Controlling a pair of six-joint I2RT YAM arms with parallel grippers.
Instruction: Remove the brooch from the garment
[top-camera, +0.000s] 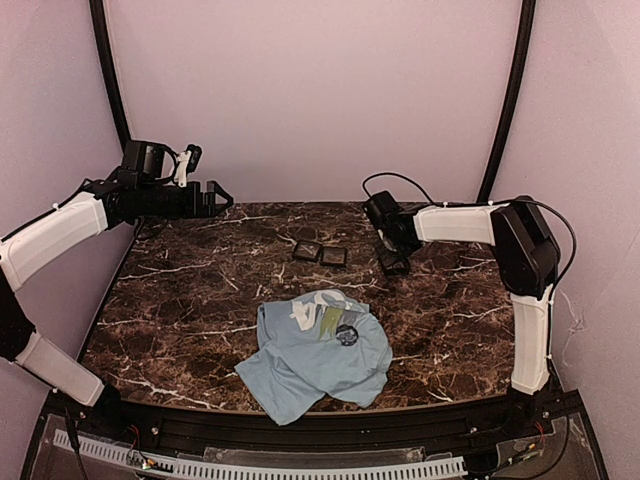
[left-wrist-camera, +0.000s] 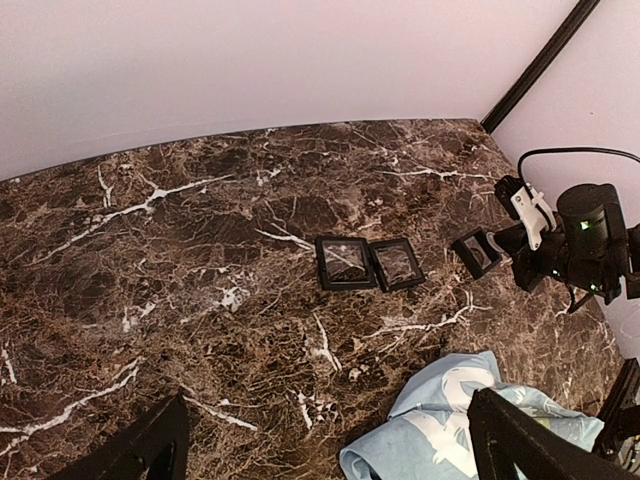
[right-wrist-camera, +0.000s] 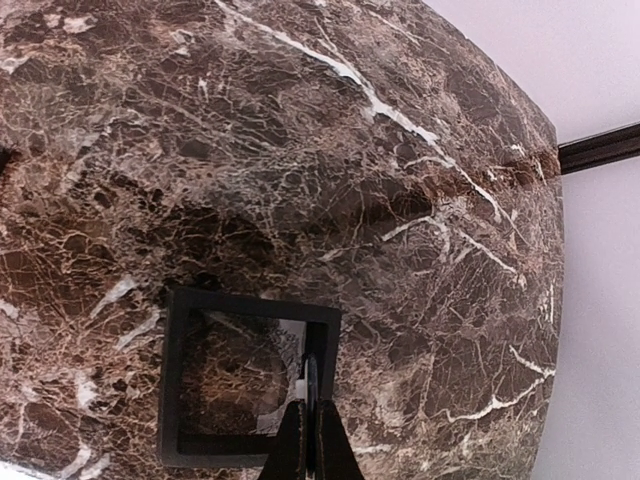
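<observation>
A light blue shirt (top-camera: 315, 355) lies crumpled at the table's front centre. A small round dark brooch (top-camera: 347, 335) sits on its upper right part. My left gripper (top-camera: 215, 197) is open and empty, raised at the far left, well away from the shirt. In the left wrist view its fingers (left-wrist-camera: 530, 440) frame a corner of the shirt (left-wrist-camera: 450, 430). My right gripper (right-wrist-camera: 308, 425) is shut on a thin dark disc (right-wrist-camera: 311, 385), seen edge-on, just above the right rim of a small square black tray (right-wrist-camera: 250, 385). In the top view the right gripper (top-camera: 392, 262) is at the back right.
Two more small square black trays (top-camera: 307, 250) (top-camera: 333, 256) lie side by side at the back centre, also in the left wrist view (left-wrist-camera: 345, 262) (left-wrist-camera: 397, 264). Pale walls close the table at the back and sides. A black cable loops behind the right arm.
</observation>
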